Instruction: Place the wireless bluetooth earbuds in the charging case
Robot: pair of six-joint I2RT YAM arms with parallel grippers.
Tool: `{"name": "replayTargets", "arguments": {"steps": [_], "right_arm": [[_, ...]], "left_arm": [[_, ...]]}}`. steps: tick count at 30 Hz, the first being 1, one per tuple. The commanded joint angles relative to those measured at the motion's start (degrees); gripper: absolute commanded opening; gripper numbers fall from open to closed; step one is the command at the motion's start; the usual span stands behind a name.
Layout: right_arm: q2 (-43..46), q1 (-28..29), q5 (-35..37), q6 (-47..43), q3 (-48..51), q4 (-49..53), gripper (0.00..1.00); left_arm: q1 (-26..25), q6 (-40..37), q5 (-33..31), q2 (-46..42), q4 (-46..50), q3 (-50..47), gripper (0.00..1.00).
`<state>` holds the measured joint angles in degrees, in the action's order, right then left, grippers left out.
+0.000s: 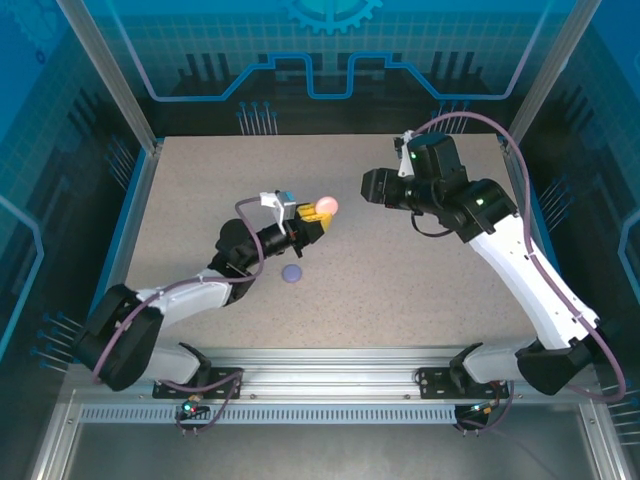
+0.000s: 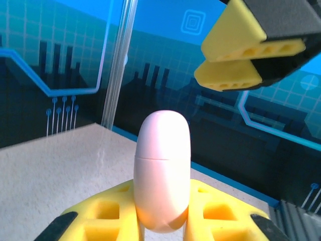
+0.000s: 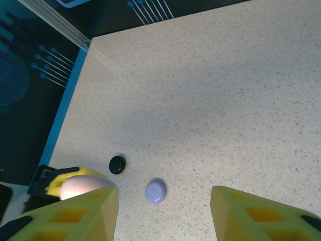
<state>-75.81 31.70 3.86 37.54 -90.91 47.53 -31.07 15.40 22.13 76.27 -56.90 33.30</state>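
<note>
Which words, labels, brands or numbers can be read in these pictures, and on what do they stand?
None: no word or number can be read.
The pink case, the purple case and the black case show no marking.
The blue backdrop bears only drawn signs: a gear, nested squares.

Smooth satin pink plastic case, speckled matt tabletop, yellow plastic fingers

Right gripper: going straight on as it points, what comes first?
The right gripper would probably meet the speckled beige tabletop beside the small round lilac case framed between its open jaws; depth unclear.
</note>
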Motion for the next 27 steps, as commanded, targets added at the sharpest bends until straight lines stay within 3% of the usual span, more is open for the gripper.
{"name": "replayTargets", "arguments": {"steps": [1,5,18,27], "right_arm": [[1.3,-0.8,2.5,2.4,2.9,1.5,0.53],[2.8,-1.0,3.9,3.9,6.7,1.7,0.55],[7.4,-1.3,5.4,7.9,16.6,2.9,0.58],[9.7,-1.2,5.6,8.7,19.0,3.4,0.58]], "left_arm": [[-2.8,4.9,-6.6,-4.4,21.5,2.8,0.0],[-6.3,8.6,-11.6,-5.4,34.6,5.2,0.0],[-12.9,21.6,-14.4,-3.0,39.0,1.9,0.0],[-15.7,25.8,-15.7,5.3,42.8,4.3,0.0]]}}
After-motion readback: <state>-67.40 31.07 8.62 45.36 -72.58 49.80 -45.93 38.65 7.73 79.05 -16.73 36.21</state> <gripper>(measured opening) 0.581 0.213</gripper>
